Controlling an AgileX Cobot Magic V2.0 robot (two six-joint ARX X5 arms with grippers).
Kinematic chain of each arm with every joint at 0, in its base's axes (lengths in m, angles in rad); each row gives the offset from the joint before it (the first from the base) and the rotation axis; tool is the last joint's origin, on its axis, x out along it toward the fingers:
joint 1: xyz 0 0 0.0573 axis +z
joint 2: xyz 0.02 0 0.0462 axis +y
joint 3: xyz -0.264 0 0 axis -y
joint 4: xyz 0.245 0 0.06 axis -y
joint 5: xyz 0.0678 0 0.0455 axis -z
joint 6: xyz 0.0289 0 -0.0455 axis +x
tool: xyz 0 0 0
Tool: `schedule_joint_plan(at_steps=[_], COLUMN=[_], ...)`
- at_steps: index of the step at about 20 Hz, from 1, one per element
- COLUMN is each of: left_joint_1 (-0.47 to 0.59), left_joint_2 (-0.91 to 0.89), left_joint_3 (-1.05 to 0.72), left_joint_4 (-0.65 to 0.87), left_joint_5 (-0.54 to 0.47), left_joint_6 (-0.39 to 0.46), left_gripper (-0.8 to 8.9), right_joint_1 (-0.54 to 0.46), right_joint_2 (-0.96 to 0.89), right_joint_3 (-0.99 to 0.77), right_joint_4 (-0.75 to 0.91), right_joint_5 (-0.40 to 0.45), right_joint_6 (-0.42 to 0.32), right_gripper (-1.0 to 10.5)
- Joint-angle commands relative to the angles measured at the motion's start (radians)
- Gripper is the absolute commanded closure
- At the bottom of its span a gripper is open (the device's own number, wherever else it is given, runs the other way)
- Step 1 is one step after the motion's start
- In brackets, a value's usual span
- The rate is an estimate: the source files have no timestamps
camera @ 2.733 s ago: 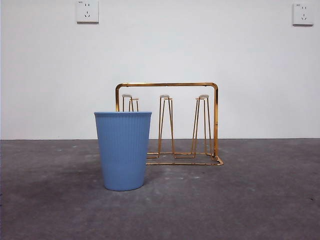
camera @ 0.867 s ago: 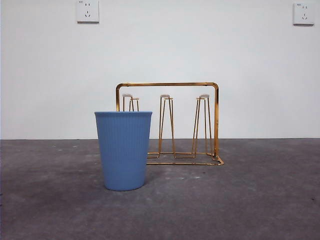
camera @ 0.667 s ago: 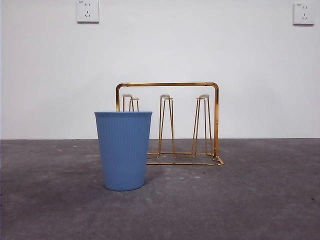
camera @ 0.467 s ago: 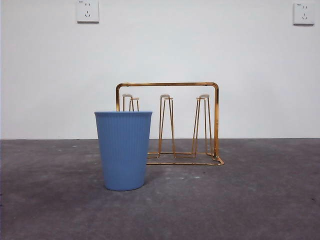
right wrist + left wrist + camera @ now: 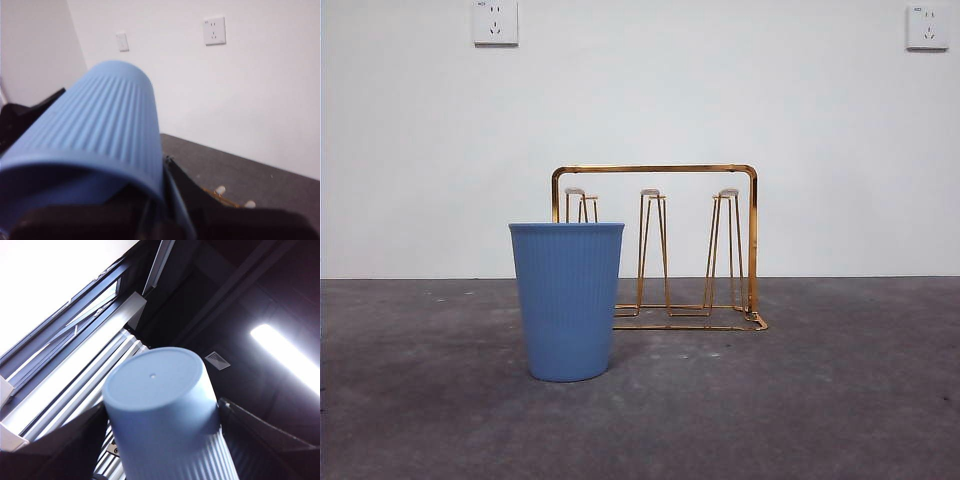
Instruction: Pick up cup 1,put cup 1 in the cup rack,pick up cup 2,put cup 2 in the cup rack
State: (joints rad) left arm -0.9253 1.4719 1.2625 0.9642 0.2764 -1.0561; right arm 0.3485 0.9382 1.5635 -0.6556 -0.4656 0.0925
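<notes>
Blue ribbed cup [image 5: 165,410] clamped between the left end effector's [image 5: 162,440] two black jaws, flat closed base tilted up toward a dark ceiling, bright strip light [image 5: 287,357] beyond, window frames [image 5: 75,320] alongside

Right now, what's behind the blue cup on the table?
The gold rack stands behind the cup. The cup hides one lower corner of the rack and most of one peg.
</notes>
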Motion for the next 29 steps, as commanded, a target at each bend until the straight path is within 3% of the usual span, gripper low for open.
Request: schedule_joint_plan(at_steps=[1, 3, 8, 13, 16, 22, 29], left_joint_1=[-0.003, 0.003, 0.034, 0.076, 0.099, 0.114, 0.106], left_joint_2=[0.005, 0.005, 0.005, -0.003, -0.016, -0.061, -0.083], left_joint_3=[0.002, 0.002, 0.002, 0.002, 0.002, 0.002, 0.002], left_joint_4=[-0.004, -0.031, -0.067, -0.096, -0.148, -0.390, -0.657], left_joint_5=[0.011, 0.012, 0.032, 0.074, 0.102, 0.081, -0.093], left_joint_6=[0.069, 0.077, 0.077, 0.077, 0.102, 0.301, 0.573], left_gripper=[8.21, 8.21, 8.21, 8.21, 8.20, 8.20, 8.20], right_joint_1=[-0.001, -0.001, -0.001, -0.001, -0.001, -0.001, -0.001], right_joint_2=[0.006, 0.006, -0.018, -0.049, -0.070, -0.116, -0.171], right_joint_3=[-0.005, -0.004, -0.003, -0.002, -0.003, -0.003, -0.003], right_joint_4=[-0.029, -0.034, -0.116, -0.272, -0.382, -0.526, -0.640], right_joint_5=[0.016, 0.016, 0.037, 0.140, 0.243, 0.366, 0.415], right_joint_6=[-0.019, -0.019, -0.050, -0.126, -0.163, -0.184, -0.190], right_gripper=[8.1, 7.5, 7.5, 7.5, 7.5, 7.5, 7.6])
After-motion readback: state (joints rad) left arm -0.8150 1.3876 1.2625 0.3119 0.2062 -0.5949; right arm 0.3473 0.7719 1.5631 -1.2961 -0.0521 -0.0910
